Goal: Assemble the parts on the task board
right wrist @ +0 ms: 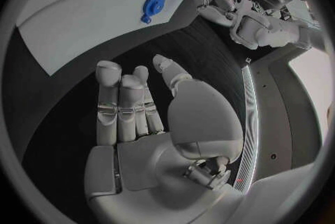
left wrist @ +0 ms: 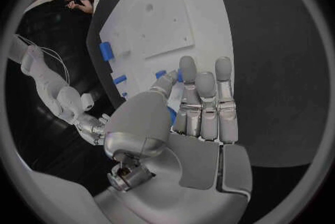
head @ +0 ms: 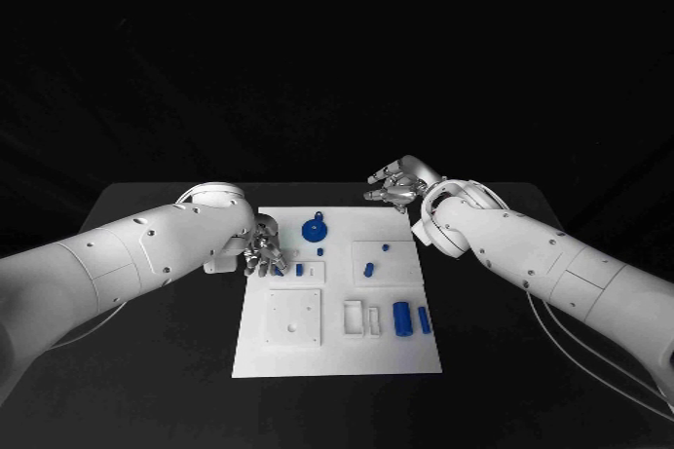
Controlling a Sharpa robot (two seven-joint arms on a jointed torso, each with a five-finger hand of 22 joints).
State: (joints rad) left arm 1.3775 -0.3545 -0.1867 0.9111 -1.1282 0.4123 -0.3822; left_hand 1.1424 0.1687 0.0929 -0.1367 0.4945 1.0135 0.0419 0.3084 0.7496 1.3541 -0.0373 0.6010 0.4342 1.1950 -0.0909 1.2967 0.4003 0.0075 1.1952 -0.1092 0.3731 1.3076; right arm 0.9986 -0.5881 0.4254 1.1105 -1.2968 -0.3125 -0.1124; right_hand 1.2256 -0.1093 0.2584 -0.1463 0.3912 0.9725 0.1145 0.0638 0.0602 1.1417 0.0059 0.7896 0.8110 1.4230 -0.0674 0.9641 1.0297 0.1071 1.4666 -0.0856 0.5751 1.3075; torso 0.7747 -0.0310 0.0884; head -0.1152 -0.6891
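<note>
The white task board (head: 337, 356) lies in the middle of the black table. On it are a blue gear-like part (head: 315, 229), a small blue piece (head: 369, 269) and two blue cylinders (head: 402, 318) side by side. My left hand (head: 261, 254) is at the board's left edge, and a small blue part (left wrist: 179, 75) sits pinched between its thumb and fingers (left wrist: 204, 90). The thumb hides most of this part. My right hand (head: 400, 184) hovers beyond the board's far right corner, fingers apart and holding nothing. In the right wrist view its palm (right wrist: 139, 118) faces the gear (right wrist: 152, 5).
A square white plate (head: 295, 318) with small holes and a narrow white slot block (head: 353, 316) sit on the near half of the board. Bare black table (head: 534, 391) lies on both sides and in front.
</note>
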